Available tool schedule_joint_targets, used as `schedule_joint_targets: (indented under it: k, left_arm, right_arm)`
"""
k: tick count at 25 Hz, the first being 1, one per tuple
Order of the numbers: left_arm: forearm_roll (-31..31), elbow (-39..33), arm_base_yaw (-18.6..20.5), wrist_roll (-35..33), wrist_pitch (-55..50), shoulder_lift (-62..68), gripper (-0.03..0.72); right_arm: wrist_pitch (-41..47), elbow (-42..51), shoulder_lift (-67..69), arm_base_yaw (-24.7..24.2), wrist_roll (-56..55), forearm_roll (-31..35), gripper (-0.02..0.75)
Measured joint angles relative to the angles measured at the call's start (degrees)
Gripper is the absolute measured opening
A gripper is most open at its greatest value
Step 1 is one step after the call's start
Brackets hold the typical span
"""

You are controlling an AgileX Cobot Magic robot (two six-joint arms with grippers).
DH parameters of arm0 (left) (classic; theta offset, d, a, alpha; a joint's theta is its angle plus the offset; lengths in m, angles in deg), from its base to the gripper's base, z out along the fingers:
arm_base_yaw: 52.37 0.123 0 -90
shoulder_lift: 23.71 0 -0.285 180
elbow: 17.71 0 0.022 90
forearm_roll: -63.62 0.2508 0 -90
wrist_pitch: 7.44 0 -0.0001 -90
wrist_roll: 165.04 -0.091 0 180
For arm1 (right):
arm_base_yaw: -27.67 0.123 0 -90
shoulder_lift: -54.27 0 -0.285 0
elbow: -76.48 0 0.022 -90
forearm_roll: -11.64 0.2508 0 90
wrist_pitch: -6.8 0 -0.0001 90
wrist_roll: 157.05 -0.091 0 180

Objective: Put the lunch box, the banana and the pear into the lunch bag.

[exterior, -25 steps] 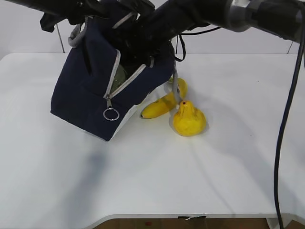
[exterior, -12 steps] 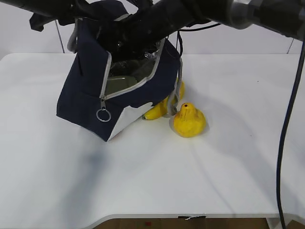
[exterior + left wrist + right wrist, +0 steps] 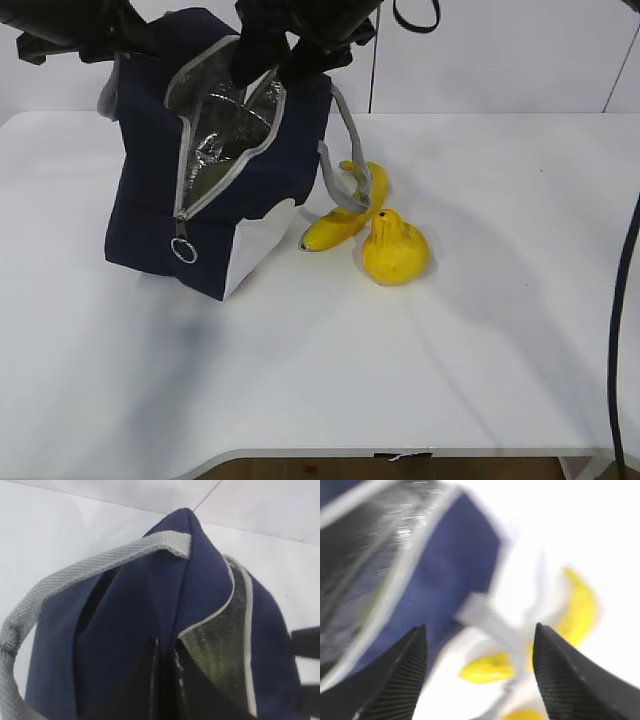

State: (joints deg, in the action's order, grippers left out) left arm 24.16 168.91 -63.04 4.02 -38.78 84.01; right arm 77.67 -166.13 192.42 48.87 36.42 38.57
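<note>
The navy lunch bag (image 3: 215,215) stands at the left of the table, its zipper open and silver lining (image 3: 225,140) showing. My left gripper (image 3: 165,652) is shut on a fold of the bag's navy rim; in the exterior view its arm (image 3: 70,25) reaches the bag's top left. My right gripper (image 3: 290,45) hovers open and empty above the bag's mouth; its wrist view (image 3: 480,627) is blurred. The banana (image 3: 345,215) lies right of the bag, partly under a grey strap (image 3: 345,160). The pear (image 3: 393,250) stands beside it. The lunch box is partly in view inside the bag.
The ring zipper pull (image 3: 183,252) hangs at the bag's front corner beside the white side panel (image 3: 255,240). The white table (image 3: 480,330) stretches to the right and front. A black cable (image 3: 615,330) hangs at the right edge.
The bag has swung more upright and shifted left, its mouth now wider with the lining exposed. My right gripper has risen out of the bag's mouth. Banana and pear have not moved.
</note>
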Motion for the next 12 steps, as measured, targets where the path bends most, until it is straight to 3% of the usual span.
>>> schedule_joint_targets:
  k: [7, 12]
  left_arm:
    - [4.1, 0.0, 0.0, 0.0, -0.69, 0.0, -0.001]
    - [5.09, 0.0, 0.0, 0.0, -1.12, 0.0, -0.001]
  right_arm:
    - [0.56, -1.34, -0.73, -1.19, -9.53, -15.17, 0.526]
    - [0.79, -1.34, -0.73, -3.25, -14.31, -21.3, 0.526]
